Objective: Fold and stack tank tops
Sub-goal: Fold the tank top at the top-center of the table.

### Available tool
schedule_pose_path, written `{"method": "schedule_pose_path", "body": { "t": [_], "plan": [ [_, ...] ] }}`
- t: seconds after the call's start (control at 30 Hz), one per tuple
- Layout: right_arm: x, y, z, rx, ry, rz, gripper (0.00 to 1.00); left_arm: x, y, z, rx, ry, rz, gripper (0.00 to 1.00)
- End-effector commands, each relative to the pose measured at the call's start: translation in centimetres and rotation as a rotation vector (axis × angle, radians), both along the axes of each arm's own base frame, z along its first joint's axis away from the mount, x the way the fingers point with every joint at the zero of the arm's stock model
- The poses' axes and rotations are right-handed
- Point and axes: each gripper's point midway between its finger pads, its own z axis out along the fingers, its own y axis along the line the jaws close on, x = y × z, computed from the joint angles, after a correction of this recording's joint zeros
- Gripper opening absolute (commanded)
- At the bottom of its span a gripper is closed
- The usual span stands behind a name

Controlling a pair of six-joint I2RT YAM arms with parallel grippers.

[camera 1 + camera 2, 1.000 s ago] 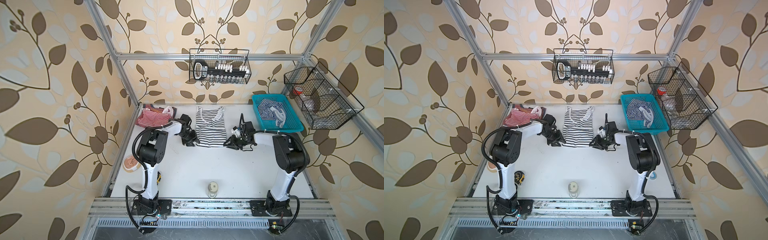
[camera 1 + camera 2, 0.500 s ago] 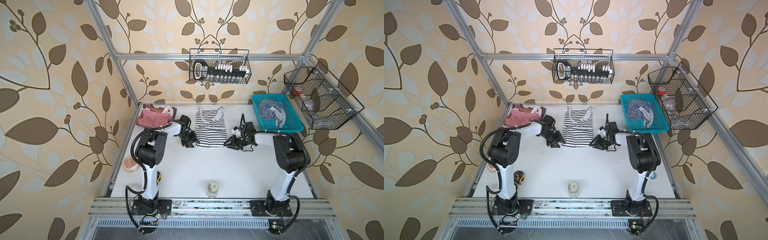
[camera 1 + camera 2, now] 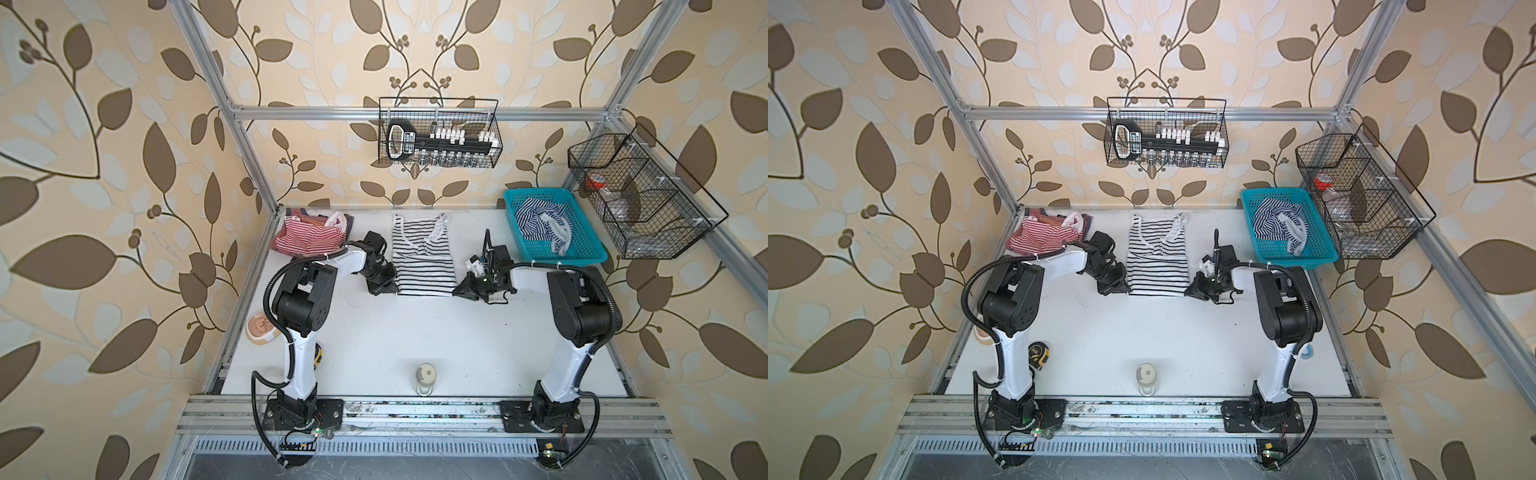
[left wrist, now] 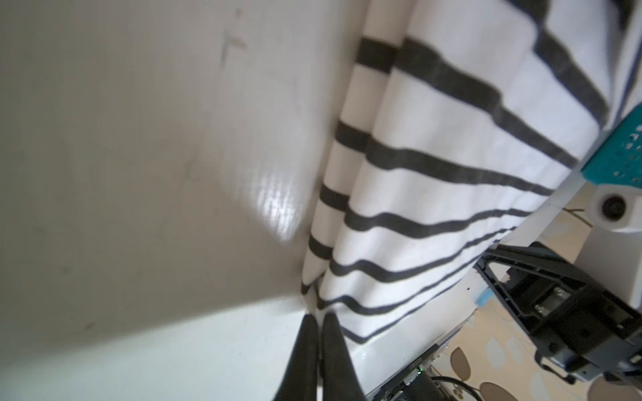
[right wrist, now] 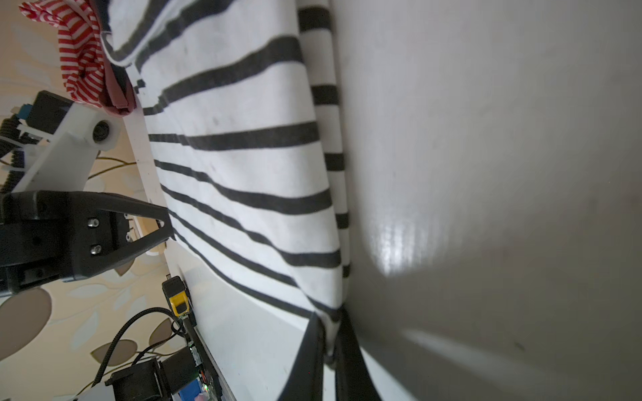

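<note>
A white tank top with wide black stripes (image 3: 422, 255) (image 3: 1156, 257) lies flat at the middle back of the table, straps toward the wall. My left gripper (image 3: 392, 286) (image 4: 318, 317) is shut on its near left hem corner. Cloth shows pinched between the fingers of my right gripper (image 3: 457, 289) (image 5: 330, 321), which is shut on the near right hem corner. A red-and-white tank top (image 3: 309, 239) (image 5: 78, 52) sits bunched at the back left. A fine navy-and-white tank top (image 3: 540, 222) lies crumpled in the blue basket (image 3: 582, 253).
A small white bottle (image 3: 426, 376) stands near the front edge. A yellow tape measure (image 3: 1039, 353) lies by the left arm's base, and a round pinkish object (image 3: 262, 328) at the left edge. Two wire baskets (image 3: 438, 139) (image 3: 640, 199) hang on the walls.
Both grippers have closed on the near hem corners of the black-striped tank top. The arms have hardly shifted.
</note>
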Motion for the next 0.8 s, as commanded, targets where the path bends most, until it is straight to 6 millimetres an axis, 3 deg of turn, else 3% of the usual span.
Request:
{"method": "schedule_pose_path", "body": {
  "t": [0.0, 0.23, 0.43, 0.77],
  "plan": [
    [-1.5, -0.6, -1.1, -0.038, 0.049, 0.007, 0.00, -1.0, -0.2, 0.8, -0.017, 0.005, -0.013, 0.00],
    [-3.3, -0.4, 1.0, -0.083, 0.014, 0.066, 0.00, -2.6, 0.1, 1.6, -0.025, -0.002, -0.011, 0.00],
    [-6.4, 0.2, 3.4, -0.110, -0.031, 0.111, 0.00, -5.5, 0.2, 2.6, -0.025, -0.009, -0.019, 0.00],
    [-11.5, 0.1, 7.2, -0.115, -0.122, 0.082, 0.00, -10.0, 0.0, 6.1, -0.011, -0.083, -0.009, 0.00]
  ]
}}
